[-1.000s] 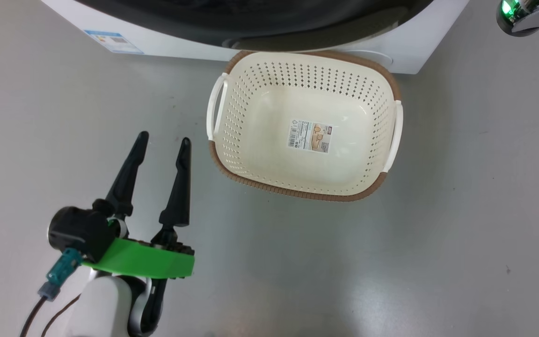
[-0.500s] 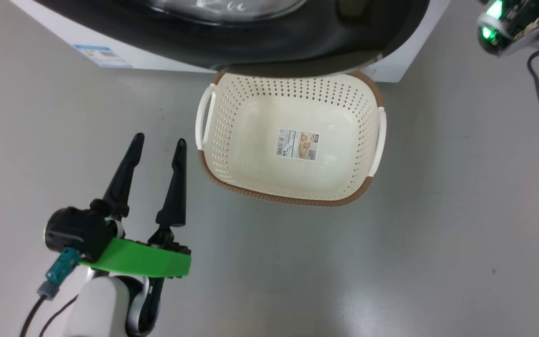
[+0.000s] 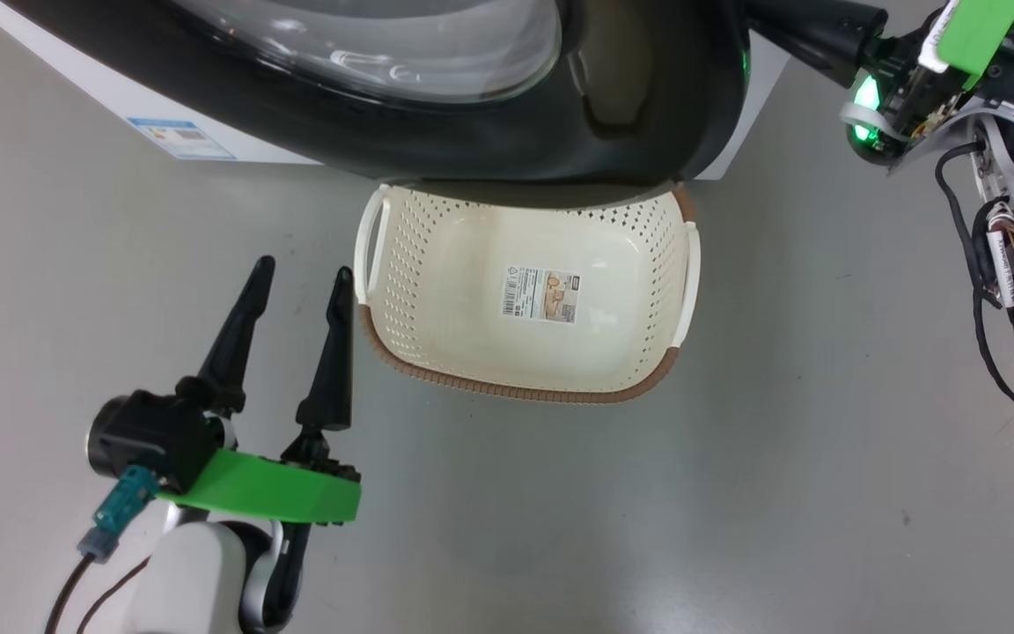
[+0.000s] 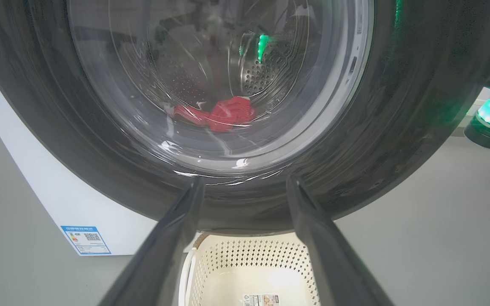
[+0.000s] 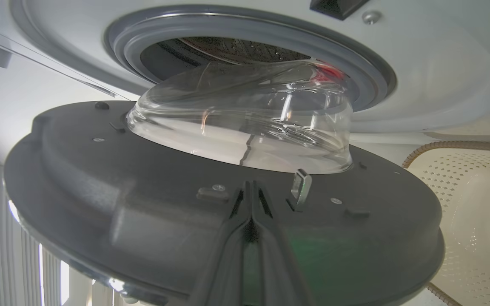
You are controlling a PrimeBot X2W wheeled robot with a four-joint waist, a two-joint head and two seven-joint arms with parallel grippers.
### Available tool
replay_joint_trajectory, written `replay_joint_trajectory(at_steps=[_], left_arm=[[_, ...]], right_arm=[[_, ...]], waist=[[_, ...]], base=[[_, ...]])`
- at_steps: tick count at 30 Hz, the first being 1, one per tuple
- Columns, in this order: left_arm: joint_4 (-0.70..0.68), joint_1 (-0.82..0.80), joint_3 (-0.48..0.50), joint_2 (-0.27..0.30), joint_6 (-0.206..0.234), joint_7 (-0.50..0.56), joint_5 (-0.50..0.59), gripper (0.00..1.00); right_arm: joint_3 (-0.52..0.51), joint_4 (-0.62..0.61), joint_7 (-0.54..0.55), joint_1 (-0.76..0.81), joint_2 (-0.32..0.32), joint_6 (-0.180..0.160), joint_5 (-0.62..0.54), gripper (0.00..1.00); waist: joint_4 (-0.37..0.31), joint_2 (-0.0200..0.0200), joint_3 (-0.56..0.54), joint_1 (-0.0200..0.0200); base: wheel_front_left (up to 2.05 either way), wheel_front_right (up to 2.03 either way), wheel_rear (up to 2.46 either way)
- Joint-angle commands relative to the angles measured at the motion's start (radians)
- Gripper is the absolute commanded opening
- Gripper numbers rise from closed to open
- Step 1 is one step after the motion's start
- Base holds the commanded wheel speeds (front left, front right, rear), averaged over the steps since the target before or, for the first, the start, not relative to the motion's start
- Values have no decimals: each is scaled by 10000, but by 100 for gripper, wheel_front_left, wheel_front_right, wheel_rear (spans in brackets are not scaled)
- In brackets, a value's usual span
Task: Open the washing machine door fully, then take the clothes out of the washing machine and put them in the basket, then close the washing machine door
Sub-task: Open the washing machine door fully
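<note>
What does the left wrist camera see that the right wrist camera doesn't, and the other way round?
Left wrist camera: the blue sticker on the washing machine, and the left gripper, open. Right wrist camera: the grey rubber ring, a metal latch, and the right gripper, shut. Both: the washing machine door and the basket.

Bright, even light is falling.
Glare is streaking the washing machine door (image 4: 219,106); the basket (image 3: 507,388) is casting a soft shadow; wrist-view edges are warping.
</note>
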Motion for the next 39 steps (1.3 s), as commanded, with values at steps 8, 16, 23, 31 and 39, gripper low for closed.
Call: replay_joint_trajectory(at_steps=[8,16,23,31,39], left_arm=[[-154,129,327,210,-37,-78,10,100],[-98,172,381,210,-32,-78,-61,100],[-32,230,486,210,-6,-78,-30,100],[-48,501,802,210,-7,-78,126,100],[-28,840,1069,210,-48,-78,229,100]], right_arm=[[19,-246,126,369,314,52,-268,0],[-364,-733,-1274,852,418,52,-814,100],[-619,-2130,-3871,1923,346,52,-1981,100],[710,-3317,-7697,3519,-415,52,-3814,100],[2660,-2706,-11103,4571,-1421,52,-5310,100]], waist=[[-76,0,-168,0],[-166,0,-432,0],[-339,0,-742,0],[-728,0,-1072,0],[-1107,0,-1582,0]], base=[[0,0,0],[0,0,0],[0,0,0],[0,0,0],[0,0,0]])
